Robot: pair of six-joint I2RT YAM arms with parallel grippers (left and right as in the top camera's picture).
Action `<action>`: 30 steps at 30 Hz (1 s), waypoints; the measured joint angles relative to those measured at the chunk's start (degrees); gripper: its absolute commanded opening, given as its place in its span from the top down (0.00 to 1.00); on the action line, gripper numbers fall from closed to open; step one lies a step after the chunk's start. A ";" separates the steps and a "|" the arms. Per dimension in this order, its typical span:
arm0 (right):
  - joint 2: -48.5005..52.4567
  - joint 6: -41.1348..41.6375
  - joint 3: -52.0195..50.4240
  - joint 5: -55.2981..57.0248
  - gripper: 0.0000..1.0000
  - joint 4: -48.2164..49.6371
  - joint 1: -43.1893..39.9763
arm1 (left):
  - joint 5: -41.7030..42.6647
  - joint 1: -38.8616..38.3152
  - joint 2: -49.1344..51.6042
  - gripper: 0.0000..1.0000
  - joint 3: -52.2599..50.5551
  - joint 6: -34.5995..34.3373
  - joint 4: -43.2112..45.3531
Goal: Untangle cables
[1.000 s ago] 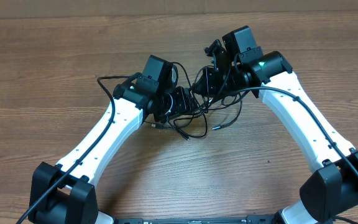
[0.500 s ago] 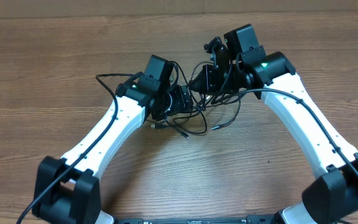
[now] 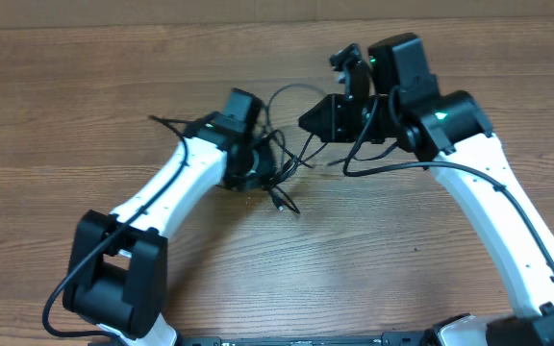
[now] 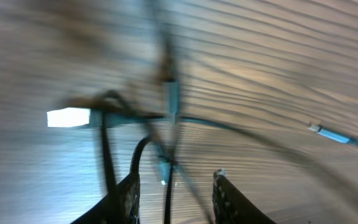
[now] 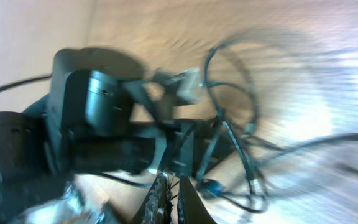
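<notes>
The cables [image 3: 287, 178] are thin black cords tangled between my two grippers near the table's middle, with one loop arching up behind them and loose plug ends [image 3: 284, 203] lying in front. My left gripper [image 3: 261, 161] sits low over the tangle. In the blurred left wrist view its fingers [image 4: 176, 196] are apart with a cable strand [image 4: 168, 186] running between them, and a silvery plug [image 4: 328, 133] lies to the right. My right gripper [image 3: 311, 119] is raised behind the tangle. Its fingers [image 5: 169, 196] are pressed together on a thin strand, and cables [image 5: 232, 134] hang beyond them.
The wooden table [image 3: 85, 115] extends on all sides. The left arm's black wrist housing [image 5: 98, 118] fills the left of the right wrist view, close to my right gripper. A pale wall edge [image 3: 162, 12] runs along the back.
My right gripper has lifted and moved back and right, drawing the cables out with it. My left arm has swung left and lower, and the tangle is stretched thinner between them.
</notes>
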 measured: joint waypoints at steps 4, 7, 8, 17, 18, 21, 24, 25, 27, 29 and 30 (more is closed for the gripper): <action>-3.13 1.77 0.02 7.48 0.96 -2.78 -4.90 | -1.38 6.88 -0.02 0.63 0.00 2.56 -3.96; -4.02 2.97 0.02 12.87 0.96 -5.86 -9.27 | -1.92 10.64 -0.39 0.64 0.00 5.55 -5.53; -4.02 3.19 0.02 13.97 0.96 -6.62 -10.47 | -1.90 11.19 -0.57 0.64 0.00 6.49 -5.86; -4.00 -4.37 0.00 10.32 0.61 -17.57 -10.97 | 2.10 9.22 -1.88 0.62 0.00 12.90 -5.88; -4.00 -5.20 -0.02 9.88 0.58 -19.61 -10.40 | 2.73 8.85 -1.90 0.61 0.00 13.57 -5.84; -4.00 -7.08 -0.31 8.87 0.43 -24.41 -8.24 | 4.98 7.30 -1.90 0.48 0.00 16.44 -5.97; -4.00 -8.33 -1.36 8.24 0.36 -26.60 -6.47 | 6.19 5.40 -1.90 0.43 0.00 18.73 -5.99; -4.00 -8.52 -2.05 8.00 0.34 -26.73 -5.77 | 6.49 4.72 -1.90 0.43 0.00 19.39 -6.03; -4.00 -9.01 -3.17 7.93 0.34 -26.34 -4.79 | 6.93 3.30 -1.90 0.42 0.00 20.48 -6.05; -4.00 -9.25 -4.48 7.85 0.33 -25.55 -3.72 | 7.15 1.86 -1.90 0.42 0.00 21.05 -5.99; -4.00 -9.27 -5.25 7.80 0.34 -24.92 -3.15 | 7.13 1.09 -1.90 0.41 -0.02 21.46 -5.95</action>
